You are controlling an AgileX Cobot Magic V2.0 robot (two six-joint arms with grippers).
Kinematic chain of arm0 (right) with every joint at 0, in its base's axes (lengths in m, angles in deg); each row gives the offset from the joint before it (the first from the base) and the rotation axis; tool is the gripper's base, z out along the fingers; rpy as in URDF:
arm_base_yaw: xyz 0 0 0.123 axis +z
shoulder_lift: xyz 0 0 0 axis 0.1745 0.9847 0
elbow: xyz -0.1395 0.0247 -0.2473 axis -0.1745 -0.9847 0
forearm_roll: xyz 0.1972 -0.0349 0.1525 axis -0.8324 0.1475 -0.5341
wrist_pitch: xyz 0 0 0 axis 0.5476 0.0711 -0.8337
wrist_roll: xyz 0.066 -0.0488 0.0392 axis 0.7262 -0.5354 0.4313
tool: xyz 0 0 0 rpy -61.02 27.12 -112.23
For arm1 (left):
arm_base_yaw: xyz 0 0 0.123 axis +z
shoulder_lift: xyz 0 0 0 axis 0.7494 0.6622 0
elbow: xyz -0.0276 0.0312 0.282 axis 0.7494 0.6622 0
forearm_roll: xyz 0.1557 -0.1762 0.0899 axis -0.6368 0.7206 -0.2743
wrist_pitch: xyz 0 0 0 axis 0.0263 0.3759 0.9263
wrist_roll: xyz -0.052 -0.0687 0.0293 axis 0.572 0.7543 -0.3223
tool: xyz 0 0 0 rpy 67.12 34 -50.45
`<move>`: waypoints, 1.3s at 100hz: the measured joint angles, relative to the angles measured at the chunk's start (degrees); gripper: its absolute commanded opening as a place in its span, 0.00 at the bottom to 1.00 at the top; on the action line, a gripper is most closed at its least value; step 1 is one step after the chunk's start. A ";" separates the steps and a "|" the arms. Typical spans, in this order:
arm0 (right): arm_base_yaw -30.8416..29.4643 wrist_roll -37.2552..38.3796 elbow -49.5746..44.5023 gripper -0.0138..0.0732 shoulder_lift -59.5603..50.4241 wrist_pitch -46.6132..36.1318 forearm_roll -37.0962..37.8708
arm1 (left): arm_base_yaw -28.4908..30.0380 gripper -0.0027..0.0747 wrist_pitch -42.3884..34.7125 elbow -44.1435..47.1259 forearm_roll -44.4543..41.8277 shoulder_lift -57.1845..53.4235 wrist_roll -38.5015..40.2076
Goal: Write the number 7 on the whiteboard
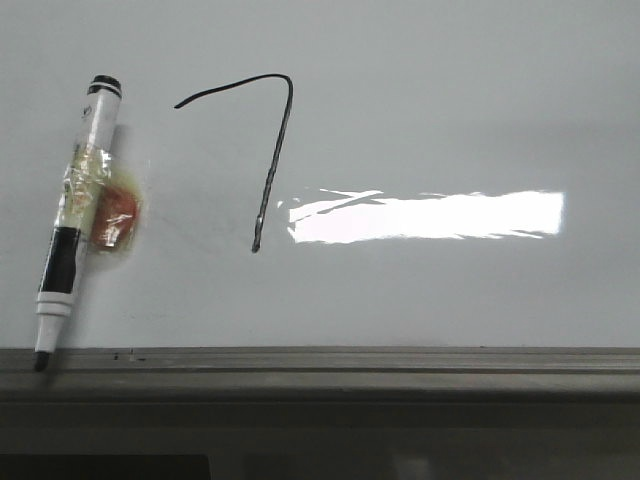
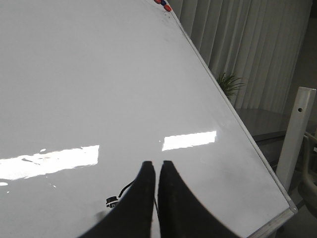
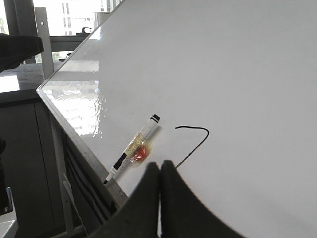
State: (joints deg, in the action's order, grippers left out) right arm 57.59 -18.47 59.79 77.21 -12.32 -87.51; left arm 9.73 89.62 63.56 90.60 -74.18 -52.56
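The number 7 (image 1: 272, 150) is a thin black line on the whiteboard (image 1: 450, 100), with a wavy top stroke and a long slanted downstroke. It also shows in the right wrist view (image 3: 195, 139). A black-and-white marker pen (image 1: 75, 215), taped with a red-and-yellow pad, rests on the board left of the 7, tip down on the ledge (image 1: 320, 362). My left gripper (image 2: 154, 164) is shut and empty, held off the board; the pen's cap (image 2: 111, 201) peeps beside it. My right gripper (image 3: 160, 164) is shut and empty, near the downstroke's lower end. No gripper is in the front view.
A bright rectangular glare (image 1: 430, 216) lies right of the 7. Red and blue magnets (image 2: 163, 5) sit at the board's far corner. Curtains, a plant (image 2: 229, 84) and a white post (image 2: 296, 134) stand beyond one board edge, a grey frame (image 3: 44, 39) and windows beyond the other.
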 measured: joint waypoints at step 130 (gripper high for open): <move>0.00 -0.02 0.00 0.09 0.00 0.56 0.00 | 34.68 0.01 0.47 21.25 -14.88 0.00 11.31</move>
State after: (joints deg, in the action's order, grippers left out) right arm 57.59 -18.49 59.79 77.21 -11.76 -87.51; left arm 44.41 90.10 84.80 75.72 -74.18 -41.25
